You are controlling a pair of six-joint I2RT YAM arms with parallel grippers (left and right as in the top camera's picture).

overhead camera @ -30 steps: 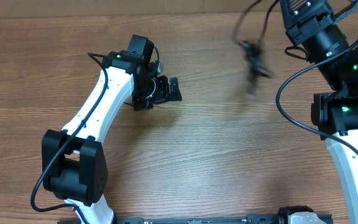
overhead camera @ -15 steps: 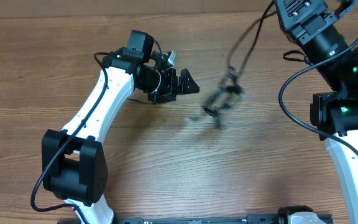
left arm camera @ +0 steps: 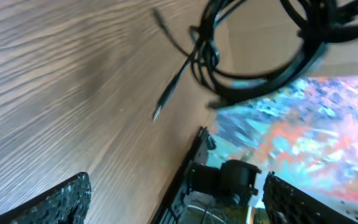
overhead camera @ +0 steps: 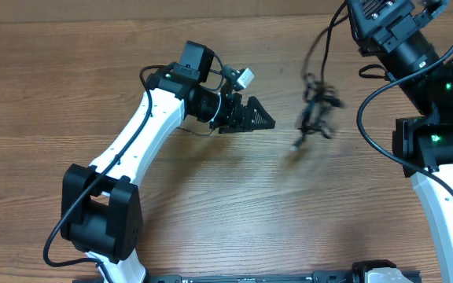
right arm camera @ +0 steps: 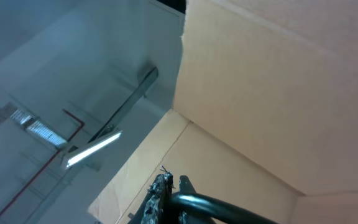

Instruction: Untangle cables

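**Item 1, my left arm** [overhead camera: 144,134]. It reaches from the near left of the bench [overhead camera: 234,204] up and across. The wrist is bent so that the left claw [overhead camera: 254,118] lies about level and points right, toward the cables. Its fingers [left arm camera: 61,199] stand wide apart with nothing between them. The tips are apart from the bundle.

**Item 2, my right arm** [overhead camera: 431,86]. It rises along the right edge, with the forearm angled to the far side. The right claw [right arm camera: 169,186] is pressed together and clamped on one black strand [right arm camera: 222,208]. Its wrist camera faces cardboard [right arm camera: 272,93].

**Item 3, cables** [overhead camera: 314,110]. One tangled black clump, blurred, sits between my two arms and right of centre, hanging from my right claw. Its long axis runs far to near. A strand leads up toward the far right, and a loose plug end [left arm camera: 157,112] points down and to the near left.
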